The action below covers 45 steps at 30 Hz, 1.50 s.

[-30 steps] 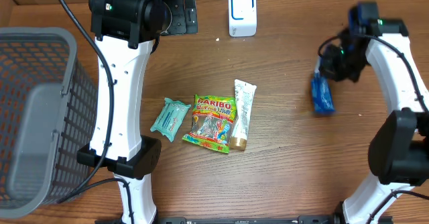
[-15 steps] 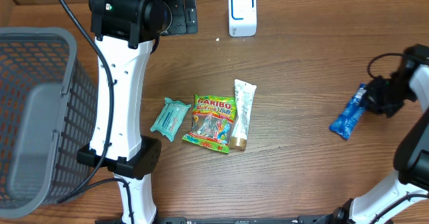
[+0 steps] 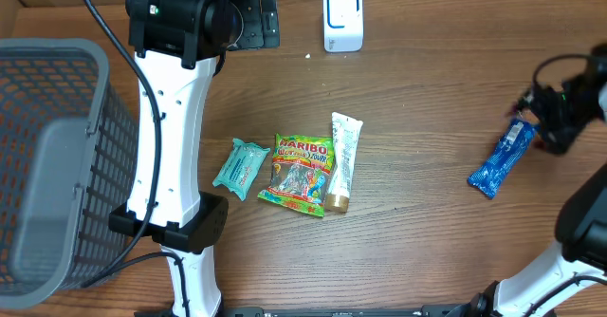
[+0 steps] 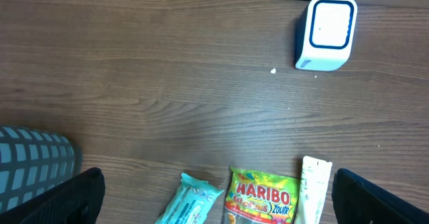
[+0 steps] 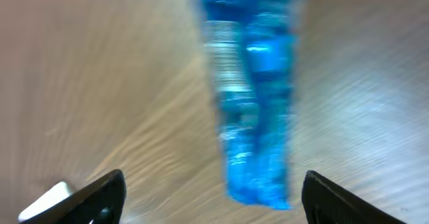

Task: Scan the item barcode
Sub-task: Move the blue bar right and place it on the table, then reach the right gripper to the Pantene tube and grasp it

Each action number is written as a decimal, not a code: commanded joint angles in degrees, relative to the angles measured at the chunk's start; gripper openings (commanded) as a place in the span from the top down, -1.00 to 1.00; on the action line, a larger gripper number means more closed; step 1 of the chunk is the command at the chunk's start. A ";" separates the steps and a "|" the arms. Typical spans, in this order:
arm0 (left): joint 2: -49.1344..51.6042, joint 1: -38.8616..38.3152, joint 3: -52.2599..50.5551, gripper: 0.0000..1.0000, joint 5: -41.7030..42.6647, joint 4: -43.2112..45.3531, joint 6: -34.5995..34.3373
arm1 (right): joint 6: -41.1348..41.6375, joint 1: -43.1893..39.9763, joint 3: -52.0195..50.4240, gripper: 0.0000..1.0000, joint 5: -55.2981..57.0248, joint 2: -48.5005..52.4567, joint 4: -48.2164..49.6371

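Blue packet (image 3: pixel 500 162) flat on table (image 3: pixel 427 89), right tool (image 5: pixel 214 192) parted above

The white, black-jointed left arm (image 3: pixel 169 127) rises from its base at the near edge and reaches straight toward the far side, where its black wrist turns to the robot's right. The black two-finger left gripper (image 3: pixel 268 23) points that way. In the left wrist view its fingertips (image 4: pixel 74 197) sit in opposite lower corners, jaws spread wide.

The white right arm (image 3: pixel 583 227) bends up along the right edge, partly out of frame. Its black right gripper (image 3: pixel 544 118) angles inward, toward the robot's left. In the right wrist view its dark fingertips (image 5: pixel 100 197) stand far apart, jaws parted.
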 commanded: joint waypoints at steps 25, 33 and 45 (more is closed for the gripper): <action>0.52 -0.22 -0.28 -1.00 0.24 0.04 -1.05 | 12.61 44.87 -12.55 0.92 -11.74 -2.86 23.71; 0.52 -0.22 -0.28 -1.00 0.24 0.04 -1.05 | 16.68 48.28 -17.14 0.92 -9.11 -2.75 28.30; 0.52 -0.22 -0.28 -1.00 0.24 0.04 -1.05 | 18.84 48.37 -22.56 0.92 -5.73 0.63 35.08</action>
